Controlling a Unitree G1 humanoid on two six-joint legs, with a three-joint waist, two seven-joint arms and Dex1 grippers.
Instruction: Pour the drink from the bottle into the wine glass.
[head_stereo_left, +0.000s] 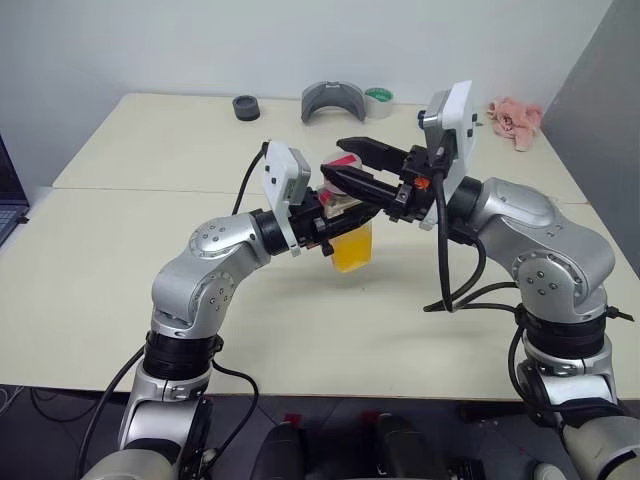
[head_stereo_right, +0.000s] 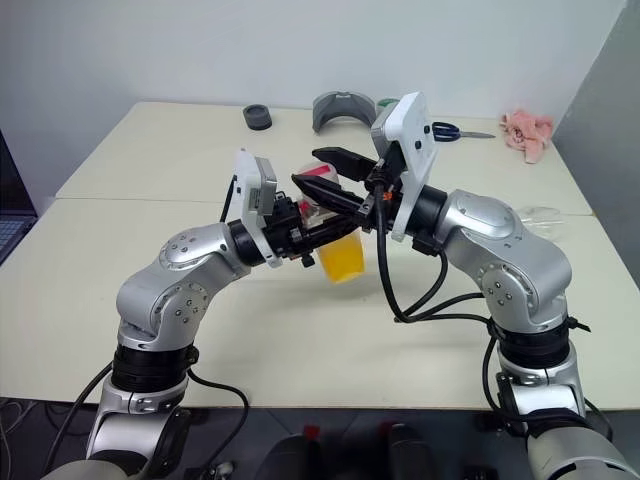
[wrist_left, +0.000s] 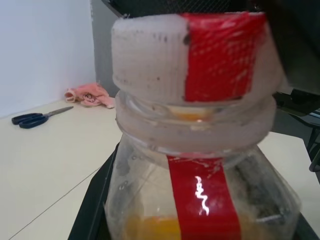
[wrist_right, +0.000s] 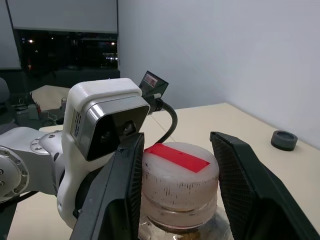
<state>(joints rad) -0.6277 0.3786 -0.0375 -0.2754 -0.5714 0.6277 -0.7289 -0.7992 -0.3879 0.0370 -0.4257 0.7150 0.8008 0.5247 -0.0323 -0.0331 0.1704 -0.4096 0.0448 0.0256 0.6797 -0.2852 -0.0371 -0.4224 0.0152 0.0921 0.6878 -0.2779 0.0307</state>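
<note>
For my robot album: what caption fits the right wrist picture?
The right claw straddles the bottle's red-and-white cap, its fingers either side.

One bottle (head_stereo_left: 351, 238); one scissors (head_stereo_right: 455, 131); one pink cloth (head_stereo_left: 514, 119); one tape roll (head_stereo_left: 378, 98); two tables (head_stereo_left: 120, 250).

The bottle (wrist_left: 200, 200) is showing clear, glossy plastic (its red stripe is catching a glint), under a matt, scuffed white cap (wrist_right: 180, 182). The table (head_stereo_left: 150, 250) is looking smooth and matt, the pink cloth (head_stereo_left: 514, 118) soft and rumpled.
</note>
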